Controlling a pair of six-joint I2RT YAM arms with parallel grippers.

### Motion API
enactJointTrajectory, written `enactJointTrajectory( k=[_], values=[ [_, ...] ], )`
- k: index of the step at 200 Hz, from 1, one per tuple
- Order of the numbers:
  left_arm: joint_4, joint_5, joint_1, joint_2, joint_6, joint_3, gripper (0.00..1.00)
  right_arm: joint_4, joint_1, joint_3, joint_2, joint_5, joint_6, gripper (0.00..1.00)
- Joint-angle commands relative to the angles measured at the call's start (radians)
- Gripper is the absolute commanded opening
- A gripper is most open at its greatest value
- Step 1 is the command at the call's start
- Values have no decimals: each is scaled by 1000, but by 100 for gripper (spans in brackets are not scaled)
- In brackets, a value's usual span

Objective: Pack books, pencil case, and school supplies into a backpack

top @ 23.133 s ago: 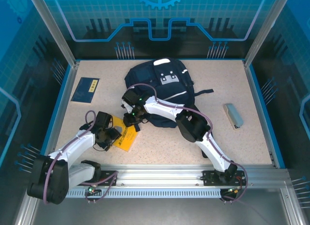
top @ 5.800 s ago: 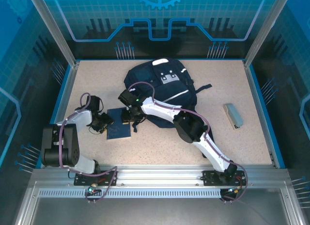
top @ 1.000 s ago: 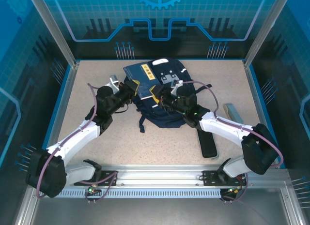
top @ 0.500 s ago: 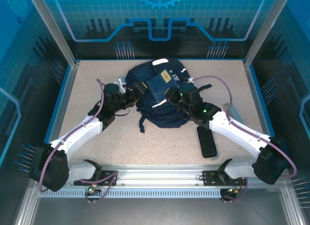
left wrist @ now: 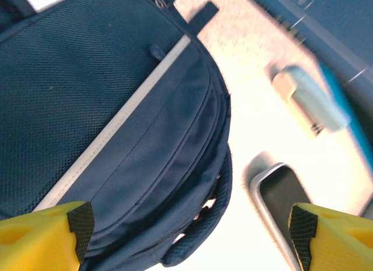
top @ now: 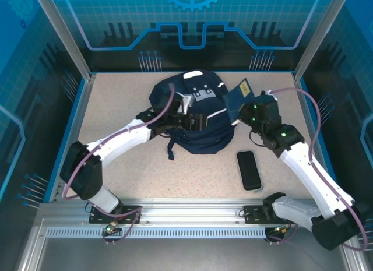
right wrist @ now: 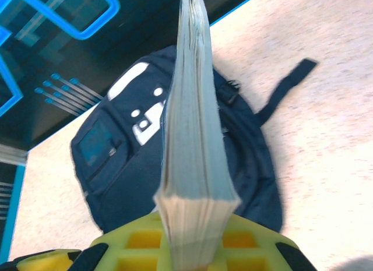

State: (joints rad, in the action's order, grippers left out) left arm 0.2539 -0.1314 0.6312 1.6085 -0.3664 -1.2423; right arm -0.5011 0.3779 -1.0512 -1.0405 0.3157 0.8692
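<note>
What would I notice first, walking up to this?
The big navy backpack in the middle catches the eye first. Just right of it, the right gripper holds a navy book aloft, while the left gripper hovers open over the backpack.

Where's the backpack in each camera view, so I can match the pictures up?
Top external: backpack mid-table, between the arms.
Left wrist: backpack covers the left and centre, white stripe running diagonally.
Right wrist: backpack lies behind the book, seen edge-on.
Shared landmark: the speckled beige table around it.
</note>
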Motion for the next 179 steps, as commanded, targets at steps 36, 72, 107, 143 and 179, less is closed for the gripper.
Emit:
enactJointTrajectory(
  k=[36, 72, 107, 143, 179],
  values=[
    [344, 334, 148, 304, 283, -329, 93, -96, -224, 66, 143, -172, -87, 5],
    [429, 402, 165, 456, 315, -500, 86, -104, -308, 107, 174, -252, -88, 5],
    [458, 422, 165, 541, 382, -592, 82, -110, -326, 134, 183, -278, -77, 5],
    [512, 487, 165, 623, 449, -687, 80, -105, -327, 152, 191, -291, -54, 5],
    [526, 502, 165, 654, 510, -724, 78, -105, -326, 158, 201, -300, -37, 5]
  ],
)
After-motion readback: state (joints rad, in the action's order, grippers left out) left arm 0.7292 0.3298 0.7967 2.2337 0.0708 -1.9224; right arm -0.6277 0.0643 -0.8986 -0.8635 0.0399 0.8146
